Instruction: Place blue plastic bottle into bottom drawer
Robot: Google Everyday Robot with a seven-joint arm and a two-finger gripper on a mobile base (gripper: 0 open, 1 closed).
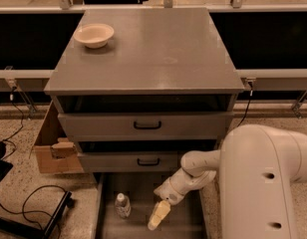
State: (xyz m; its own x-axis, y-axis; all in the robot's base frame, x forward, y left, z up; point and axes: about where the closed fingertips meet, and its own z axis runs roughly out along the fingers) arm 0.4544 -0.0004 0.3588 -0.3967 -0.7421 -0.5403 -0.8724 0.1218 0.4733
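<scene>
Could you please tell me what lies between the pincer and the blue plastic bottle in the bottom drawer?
Nothing but bare floor of the bottom drawer: in the camera view, the pincer hangs beside the blue plastic bottle, apart from it.

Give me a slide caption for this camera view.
Water bottle stands in the open bottom drawer, the robot's hand beside it over the drawer; a bowl sits on the cabinet.

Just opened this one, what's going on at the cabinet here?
A one-armed robot is working at a grey cabinet whose bottom drawer is pulled out. The blue plastic bottle stands upright inside that drawer, towards its left side. The gripper hangs over the drawer to the bottle's right, apart from it and not holding it. A bowl sits on the cabinet top.
</scene>
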